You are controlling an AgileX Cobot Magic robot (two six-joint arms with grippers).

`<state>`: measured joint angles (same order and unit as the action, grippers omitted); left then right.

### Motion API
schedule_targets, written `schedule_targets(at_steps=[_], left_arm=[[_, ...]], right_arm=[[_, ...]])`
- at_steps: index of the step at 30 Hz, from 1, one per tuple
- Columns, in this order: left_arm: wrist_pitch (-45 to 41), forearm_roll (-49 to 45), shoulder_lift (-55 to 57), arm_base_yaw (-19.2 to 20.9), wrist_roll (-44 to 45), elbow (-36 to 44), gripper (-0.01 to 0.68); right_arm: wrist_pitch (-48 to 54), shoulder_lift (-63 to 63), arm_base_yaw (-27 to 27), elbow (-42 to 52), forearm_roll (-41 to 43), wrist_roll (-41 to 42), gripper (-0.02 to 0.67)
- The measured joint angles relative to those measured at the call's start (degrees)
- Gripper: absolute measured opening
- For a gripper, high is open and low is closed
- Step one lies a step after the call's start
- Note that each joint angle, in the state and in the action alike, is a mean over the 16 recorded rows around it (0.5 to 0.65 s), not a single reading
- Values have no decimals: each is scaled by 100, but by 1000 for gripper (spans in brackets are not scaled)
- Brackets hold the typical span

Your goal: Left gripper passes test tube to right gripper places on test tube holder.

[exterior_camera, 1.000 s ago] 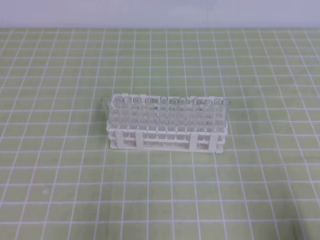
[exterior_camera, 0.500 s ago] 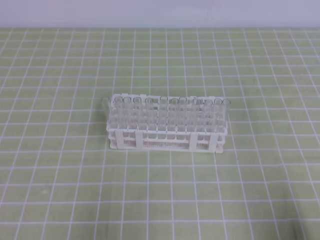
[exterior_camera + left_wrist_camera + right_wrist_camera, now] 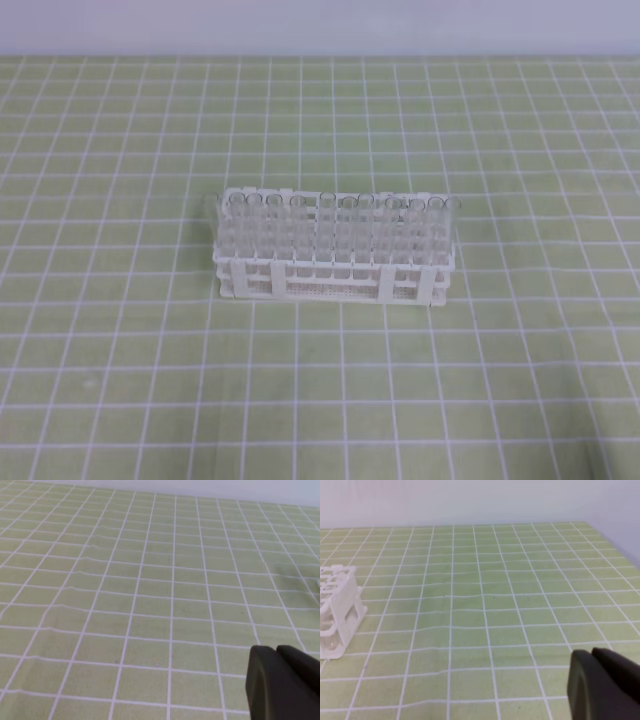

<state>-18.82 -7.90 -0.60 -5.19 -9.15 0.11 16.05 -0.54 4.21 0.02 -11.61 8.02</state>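
Test tube holder (image 3: 335, 255) mid-table, well apart from clenched left tool (image 3: 282, 685), right tool (image 3: 605, 685).

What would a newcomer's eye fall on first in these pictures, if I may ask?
First the white test tube holder, standing mid-table and packed with clear tubes rising above its rim. Around it lies the green cloth with its white grid. The dark shut fingers sit low in the right wrist view's corner.

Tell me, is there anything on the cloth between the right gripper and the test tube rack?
Nothing visible. In the right wrist view, only bare green checked cloth lies between the right gripper, whose jaws are shut and hold nothing, and the white rack at the left edge. The high view shows the rack alone, with tubes in it.
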Motion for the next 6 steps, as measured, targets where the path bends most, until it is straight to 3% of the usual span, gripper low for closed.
schedule_targets(at_steps=[6], left_arm=[[4, 0, 1, 0, 0, 0, -2]], right_arm=[[0, 1, -29, 0, 0, 2, -17]])
